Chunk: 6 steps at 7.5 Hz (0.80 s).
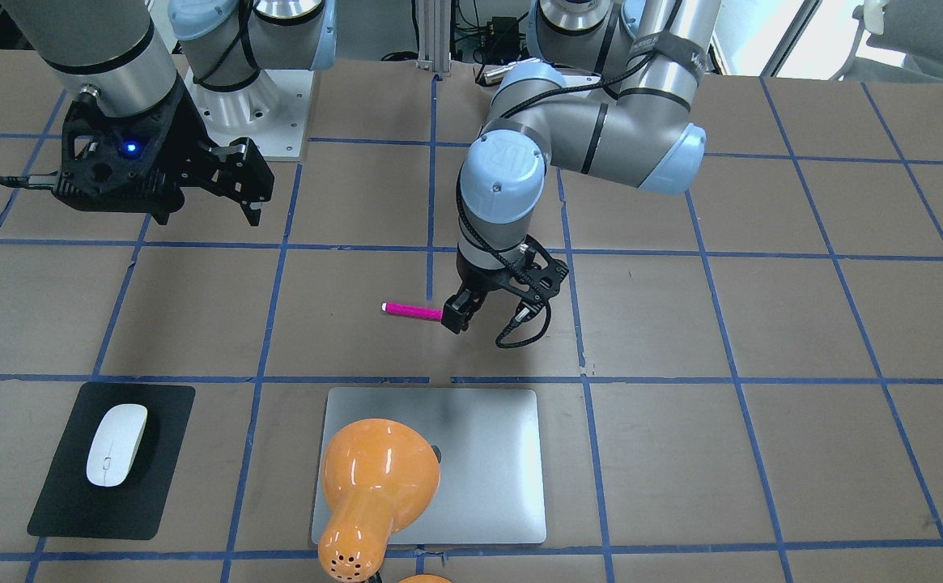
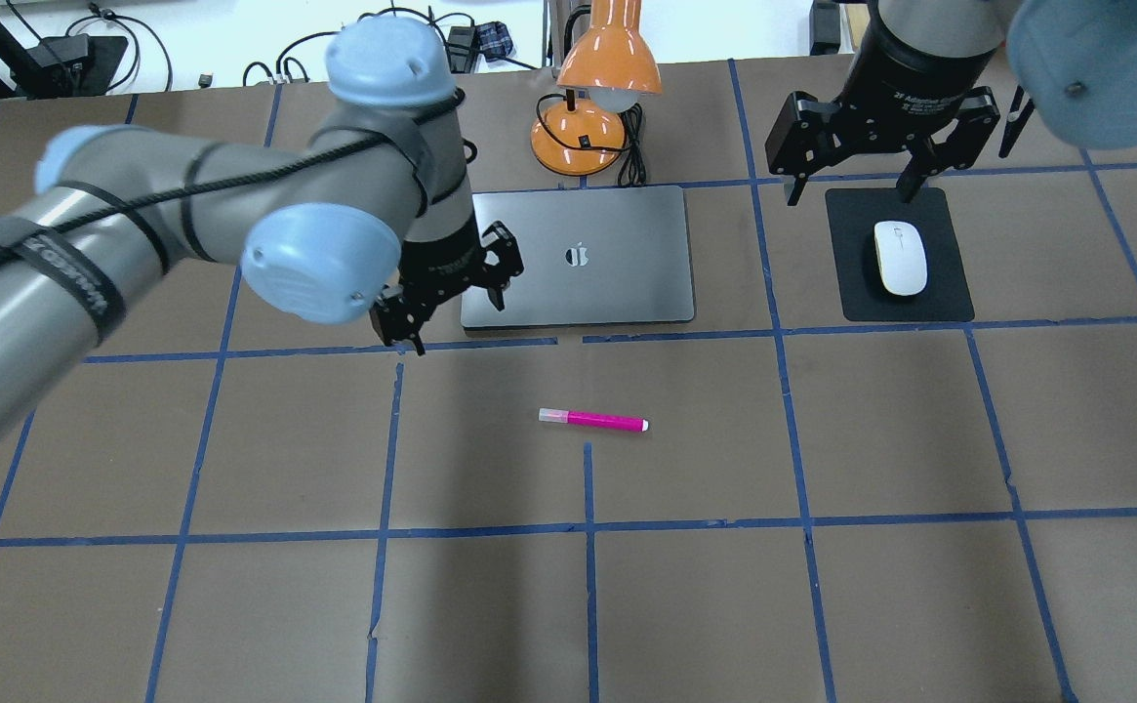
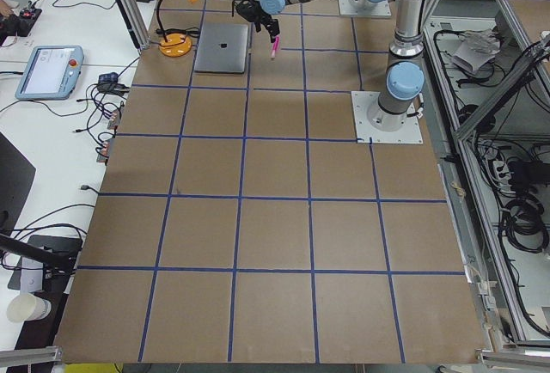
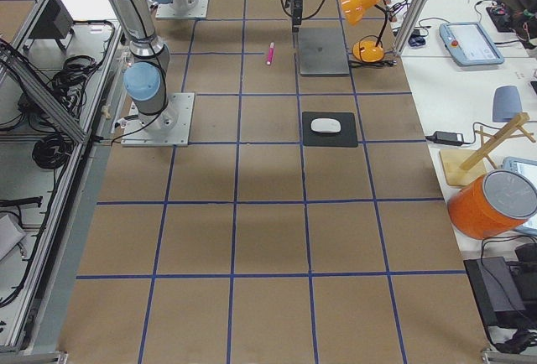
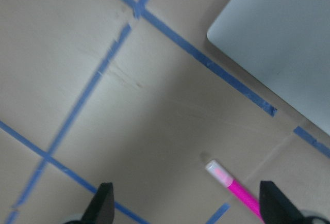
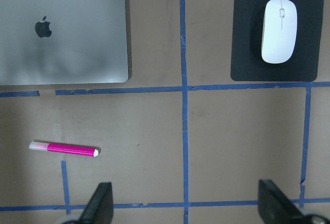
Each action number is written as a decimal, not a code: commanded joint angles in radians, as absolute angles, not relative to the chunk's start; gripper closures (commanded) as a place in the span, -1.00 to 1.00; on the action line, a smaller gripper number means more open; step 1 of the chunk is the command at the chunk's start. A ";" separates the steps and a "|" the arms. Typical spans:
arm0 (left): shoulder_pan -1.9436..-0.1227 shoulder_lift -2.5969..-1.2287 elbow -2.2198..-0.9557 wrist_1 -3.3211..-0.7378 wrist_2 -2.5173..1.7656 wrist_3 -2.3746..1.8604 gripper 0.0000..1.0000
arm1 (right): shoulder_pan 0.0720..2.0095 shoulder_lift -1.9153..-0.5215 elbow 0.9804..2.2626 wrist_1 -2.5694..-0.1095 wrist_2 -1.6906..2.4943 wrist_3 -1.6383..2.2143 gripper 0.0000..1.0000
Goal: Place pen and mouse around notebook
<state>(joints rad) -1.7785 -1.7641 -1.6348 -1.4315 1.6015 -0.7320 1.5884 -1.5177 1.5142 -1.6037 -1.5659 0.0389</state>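
Note:
The magenta pen (image 2: 594, 420) lies flat on the brown table, on the robot's side of the silver notebook (image 2: 617, 273), pale cap pointing left. My left gripper (image 2: 456, 322) hangs open and empty above the table by the notebook's near-left corner. In the left wrist view the pen (image 5: 234, 188) shows low between the spread fingertips (image 5: 105, 206), with the notebook's corner (image 5: 283, 43) at upper right. The white mouse (image 2: 900, 257) rests on a black mat (image 2: 949, 293) right of the notebook. My right gripper (image 2: 851, 190) is open, high over bare table on the robot's side of the mat.
An orange desk lamp (image 2: 597, 78) stands just beyond the notebook, its shade overhanging the notebook in the front view (image 1: 374, 478). Blue tape lines grid the brown table (image 2: 236, 605). Cables and equipment lie past the far table edge.

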 commanded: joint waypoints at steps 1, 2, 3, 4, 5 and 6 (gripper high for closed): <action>-1.677 -1.720 -1.478 -1.618 1.614 -0.397 -1.00 | 1.585 -1.514 1.516 -1.626 -1.585 0.034 -1.00; -1.648 -1.726 -1.420 -1.644 1.614 -0.255 -1.00 | 1.585 -1.513 1.517 -1.620 -1.583 0.044 -1.00; -1.635 -1.747 -1.363 -1.702 1.614 -0.205 -1.00 | 1.586 -1.509 1.516 -1.621 -1.582 0.046 -1.00; -1.635 -1.756 -1.320 -1.754 1.637 -0.201 -1.00 | 1.583 -1.508 1.516 -1.629 -1.585 0.046 -1.00; -1.635 -1.756 -1.324 -1.758 1.635 -0.202 -1.00 | 1.583 -1.508 1.517 -1.626 -1.583 0.046 -1.00; -1.635 -1.756 -1.330 -1.749 1.632 -0.201 -1.00 | 1.583 -1.508 1.517 -1.628 -1.582 0.046 -1.00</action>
<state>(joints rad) -1.6364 -1.7544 -1.3328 -1.7449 1.6321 -0.2072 1.5835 -1.5085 1.5165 -1.6264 -1.5829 0.0457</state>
